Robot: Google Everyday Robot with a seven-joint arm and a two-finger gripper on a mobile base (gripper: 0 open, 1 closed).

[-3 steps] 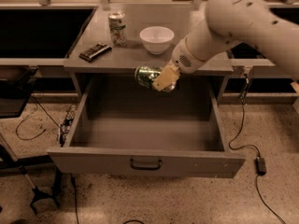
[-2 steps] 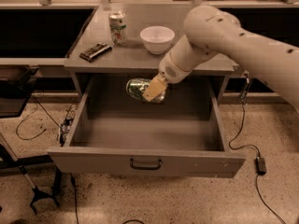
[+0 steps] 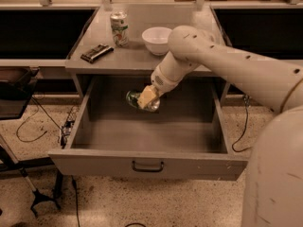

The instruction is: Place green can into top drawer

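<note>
The green can lies on its side in my gripper, dark green with a shiny silver end facing left. My gripper is shut on it and holds it low inside the top drawer, over the rear middle of the drawer floor. The drawer is pulled wide open, grey, with a small dark pull handle at the centre of its front panel. My arm reaches in from the right over the drawer's back edge.
On the grey table top above the drawer stand a mostly white can, a white bowl and a dark flat object. Cables and a stand leg lie on the floor at the left.
My gripper has moved left and down with the green can, from just under the table edge to deeper inside the open drawer.
</note>
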